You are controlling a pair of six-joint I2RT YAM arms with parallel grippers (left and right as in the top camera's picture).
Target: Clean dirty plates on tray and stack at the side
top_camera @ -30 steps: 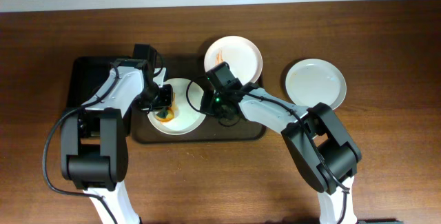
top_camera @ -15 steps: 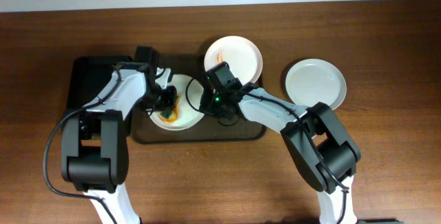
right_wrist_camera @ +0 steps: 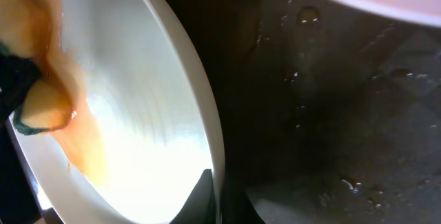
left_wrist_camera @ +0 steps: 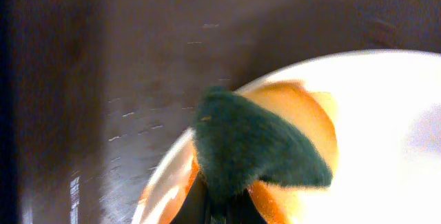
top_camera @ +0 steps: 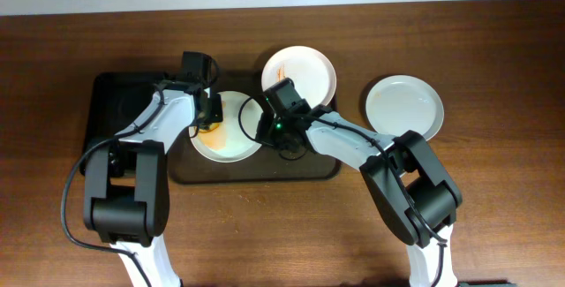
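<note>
Plate (top_camera: 231,139) on tray (top_camera: 265,173) is clamped at its rim by the right gripper (right_wrist_camera: 215,195); a green sponge (left_wrist_camera: 255,148) is pinched by the left gripper (top_camera: 209,119) and pressed onto orange sauce (right_wrist_camera: 83,148).

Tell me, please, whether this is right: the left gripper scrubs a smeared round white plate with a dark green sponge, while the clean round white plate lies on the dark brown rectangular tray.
Not quite: the overhead view shows the clean round white plate on the wooden table, right of the dark brown rectangular tray. The left gripper does scrub with the dark green sponge.
</note>
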